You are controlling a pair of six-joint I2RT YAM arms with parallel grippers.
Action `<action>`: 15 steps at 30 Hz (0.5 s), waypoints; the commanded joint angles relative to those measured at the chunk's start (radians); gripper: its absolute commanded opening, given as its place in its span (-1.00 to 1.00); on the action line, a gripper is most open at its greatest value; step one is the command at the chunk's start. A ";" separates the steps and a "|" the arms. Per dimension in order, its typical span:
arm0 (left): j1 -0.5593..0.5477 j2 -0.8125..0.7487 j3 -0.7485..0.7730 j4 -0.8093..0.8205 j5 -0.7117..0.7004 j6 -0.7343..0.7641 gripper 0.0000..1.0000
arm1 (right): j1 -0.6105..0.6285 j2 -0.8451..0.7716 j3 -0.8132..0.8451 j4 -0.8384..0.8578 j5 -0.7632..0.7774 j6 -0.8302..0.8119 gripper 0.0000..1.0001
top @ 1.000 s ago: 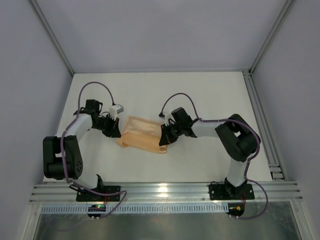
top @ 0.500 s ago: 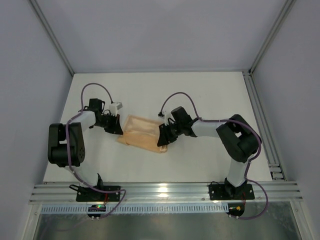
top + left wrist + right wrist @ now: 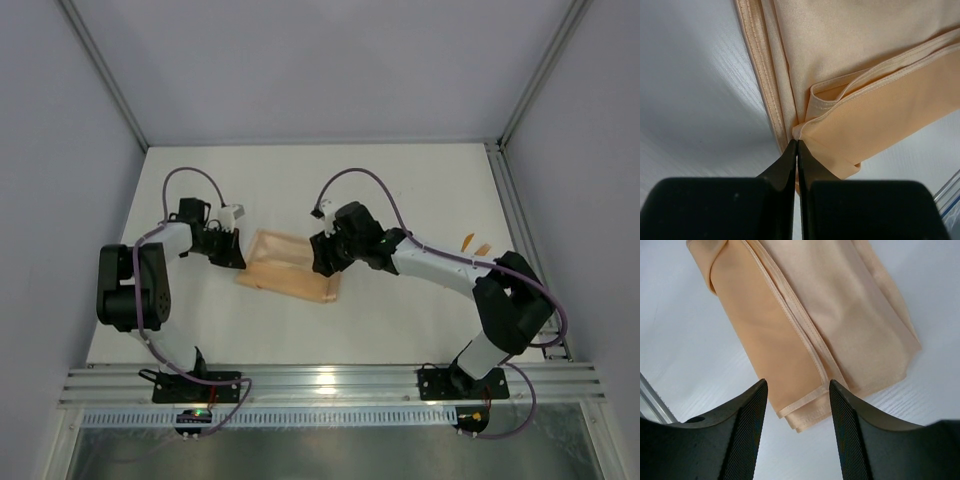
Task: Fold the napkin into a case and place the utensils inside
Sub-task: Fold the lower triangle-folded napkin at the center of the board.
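The napkin (image 3: 290, 268) is folded into a narrow pouch lying mid-table (image 3: 400, 190), slanted, with layered hems showing. The left gripper (image 3: 230, 255) sits at its left end, jaws pressed fully together, tips right against the folded edge; I can't really tell if any cloth is nipped in there. The right gripper (image 3: 797, 385) is over the other end, jaws about half open, holding nothing. Two orange utensils (image 3: 467, 240) lie well off to the right, apart from the cloth.
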 commanded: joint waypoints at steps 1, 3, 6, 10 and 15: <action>-0.001 -0.047 -0.011 0.040 0.021 -0.015 -1.00 | 0.016 -0.006 0.017 0.035 0.109 0.014 0.14; -0.001 -0.062 -0.012 0.039 0.033 -0.018 -1.00 | 0.018 0.025 0.028 0.096 0.045 0.019 0.13; -0.001 -0.076 -0.014 0.037 0.059 -0.027 -1.00 | 0.026 0.137 0.120 0.136 -0.072 0.000 0.11; -0.001 -0.096 -0.023 0.036 0.093 -0.023 -1.00 | 0.016 0.316 0.316 0.142 -0.196 0.021 -0.02; -0.004 -0.114 -0.026 0.031 0.104 -0.013 -1.00 | 0.016 0.479 0.424 0.139 -0.308 0.078 -0.26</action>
